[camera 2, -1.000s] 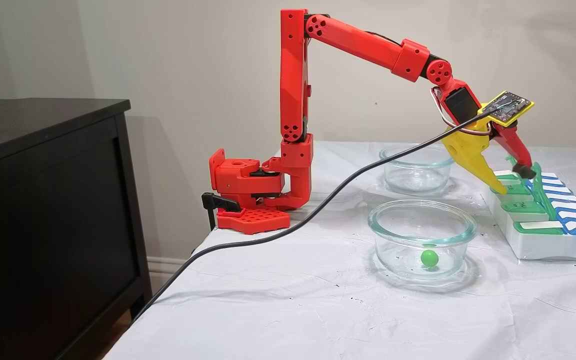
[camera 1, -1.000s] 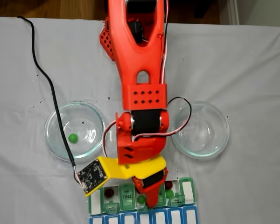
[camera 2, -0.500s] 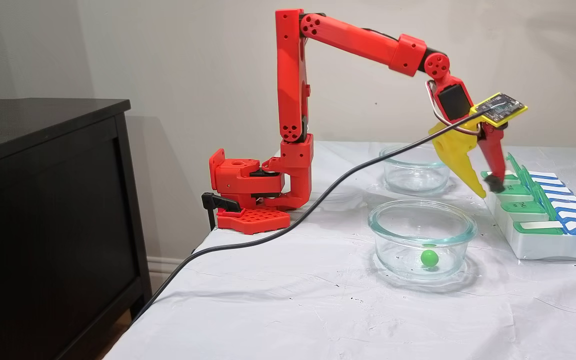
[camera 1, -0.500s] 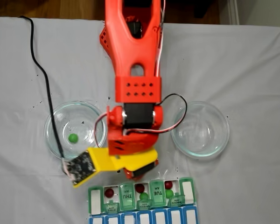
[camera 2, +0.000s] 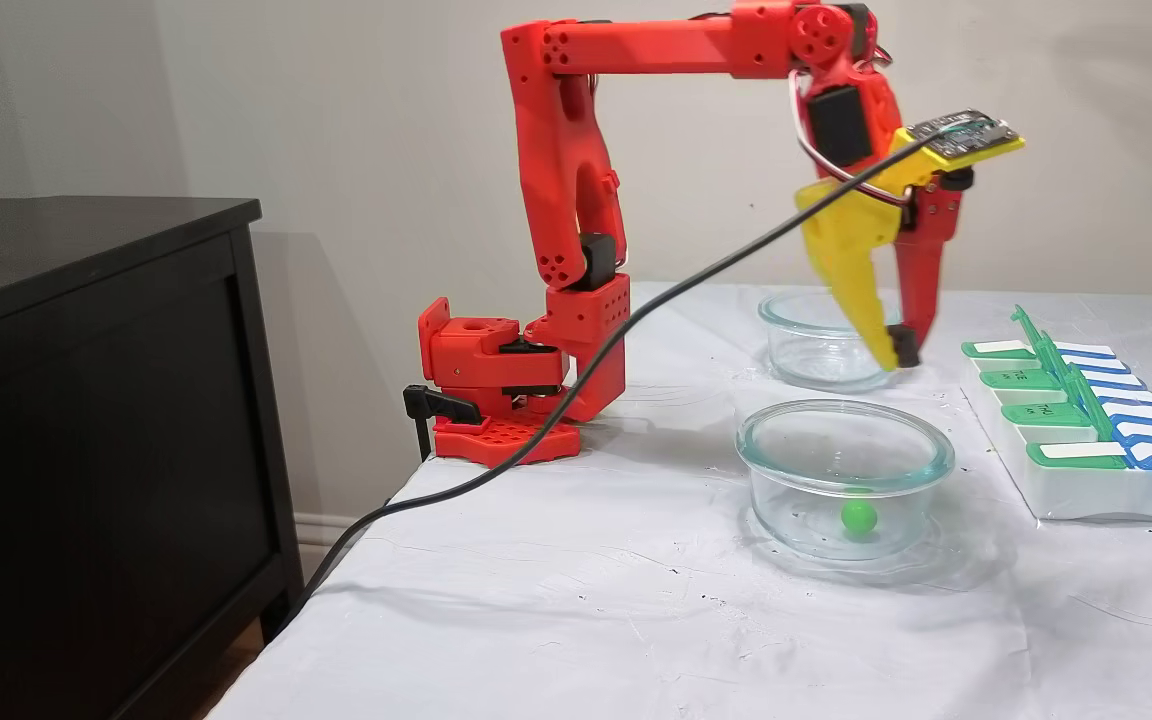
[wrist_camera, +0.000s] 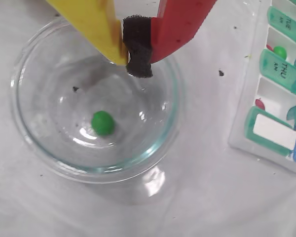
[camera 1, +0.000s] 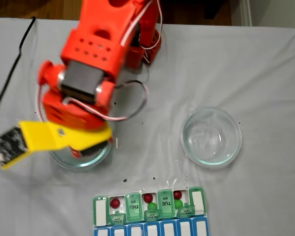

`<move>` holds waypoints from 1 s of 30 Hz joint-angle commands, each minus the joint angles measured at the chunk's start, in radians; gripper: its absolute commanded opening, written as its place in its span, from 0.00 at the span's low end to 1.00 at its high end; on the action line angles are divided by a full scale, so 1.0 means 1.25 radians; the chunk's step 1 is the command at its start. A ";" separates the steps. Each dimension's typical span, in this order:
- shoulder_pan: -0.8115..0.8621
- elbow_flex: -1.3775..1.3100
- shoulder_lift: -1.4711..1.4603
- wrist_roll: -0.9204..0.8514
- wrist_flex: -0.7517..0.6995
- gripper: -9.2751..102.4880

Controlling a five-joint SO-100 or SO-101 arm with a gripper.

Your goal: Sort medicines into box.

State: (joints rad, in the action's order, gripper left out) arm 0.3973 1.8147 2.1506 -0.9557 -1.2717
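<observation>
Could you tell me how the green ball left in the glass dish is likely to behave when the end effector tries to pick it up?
The green ball looks round and glossy, so it will probably roll away if nudged off-centre. The glass dish should keep it contained. It seems small beside the end effector, so it may slip out of a loose pinch.

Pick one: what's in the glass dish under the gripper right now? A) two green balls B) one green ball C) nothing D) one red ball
B: the wrist view shows a single green ball lying on the bottom of the glass dish, with the shut gripper above the dish and empty; a fixed view from the side shows the same lone ball.
</observation>
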 commanded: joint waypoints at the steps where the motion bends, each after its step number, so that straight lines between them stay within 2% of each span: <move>1: 0.066 0.017 0.091 -0.182 0.013 0.08; 6: 0.104 0.179 0.145 -0.323 0.110 0.13; 8: 0.109 0.232 0.171 -0.353 0.141 0.20; 10: 0.113 0.276 0.196 -0.368 0.177 0.23; 23: 0.079 0.434 0.152 -0.368 0.418 0.25; 30: 0.070 0.465 0.119 -0.379 0.498 0.23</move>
State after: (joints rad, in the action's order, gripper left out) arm 0.4939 2.4114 2.3025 -1.4235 -0.6918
